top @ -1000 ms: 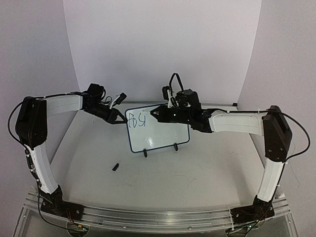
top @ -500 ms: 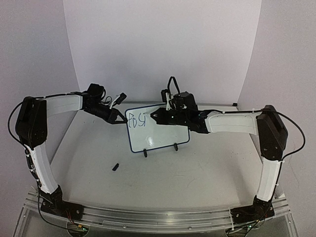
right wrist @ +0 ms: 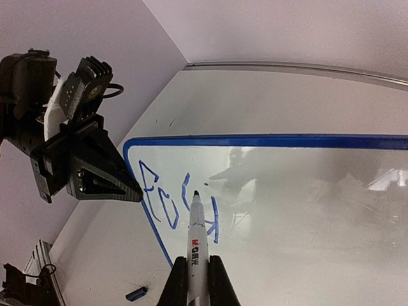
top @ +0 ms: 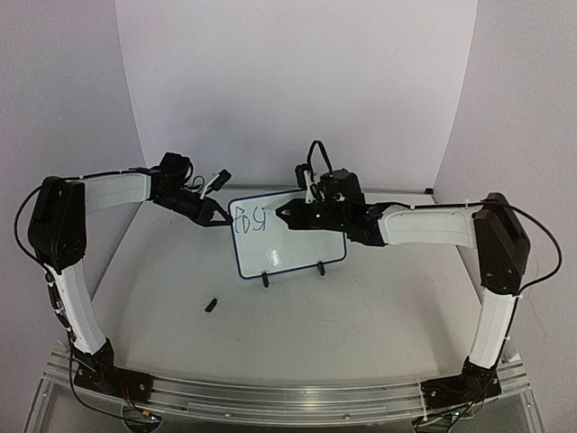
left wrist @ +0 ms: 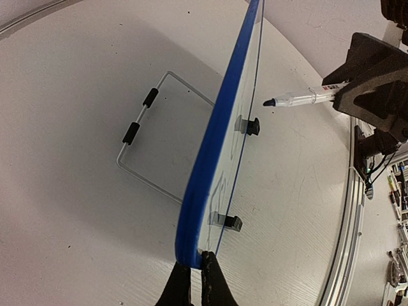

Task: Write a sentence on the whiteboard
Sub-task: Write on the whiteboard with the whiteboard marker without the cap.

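Glossy reflective whiteboard (right wrist: 306, 210); matt table (top: 361, 307); plastic marker (right wrist: 196, 237).

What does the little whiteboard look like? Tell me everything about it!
The whiteboard is small, white and glossy, with a thin blue frame and rounded corners. It stands nearly upright on two black feet, a wire stand behind. A few blue letters sit near its left end. The left gripper pinches its left edge.

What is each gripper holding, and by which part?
The left gripper pinches the whiteboard by its blue-framed side edge, near the top corner. The right gripper clamps the marker around its barrel, tip free.
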Available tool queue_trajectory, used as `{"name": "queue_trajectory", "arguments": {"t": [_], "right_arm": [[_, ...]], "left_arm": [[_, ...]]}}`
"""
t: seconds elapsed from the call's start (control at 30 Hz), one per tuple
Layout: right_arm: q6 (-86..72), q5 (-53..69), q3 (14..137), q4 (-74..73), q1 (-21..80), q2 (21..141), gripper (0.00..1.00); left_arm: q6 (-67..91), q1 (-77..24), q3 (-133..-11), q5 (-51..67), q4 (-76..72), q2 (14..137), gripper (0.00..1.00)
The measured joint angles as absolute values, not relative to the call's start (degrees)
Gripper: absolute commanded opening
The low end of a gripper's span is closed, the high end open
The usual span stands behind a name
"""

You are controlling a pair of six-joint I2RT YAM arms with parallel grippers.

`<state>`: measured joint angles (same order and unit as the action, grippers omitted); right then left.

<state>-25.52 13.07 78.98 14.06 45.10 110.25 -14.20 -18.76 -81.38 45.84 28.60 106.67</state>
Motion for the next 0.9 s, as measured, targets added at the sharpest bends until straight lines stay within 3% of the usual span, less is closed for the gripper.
{"name": "queue_trajectory", "arguments": {"t": [0.23, 0.9], "right_arm": [[-25.28, 13.17, 76.12, 14.51, 45.1, 106.39, 0.0], [-25.32, 11.72, 76.45, 12.85, 45.1, 109.52, 0.0]], "left_arm": [[-14.44, -18.77, -81.38, 45.87, 28.6, 106.65, 0.0], [-14.79, -18.81, -81.38, 45.84, 28.62, 106.56, 0.0]]}}
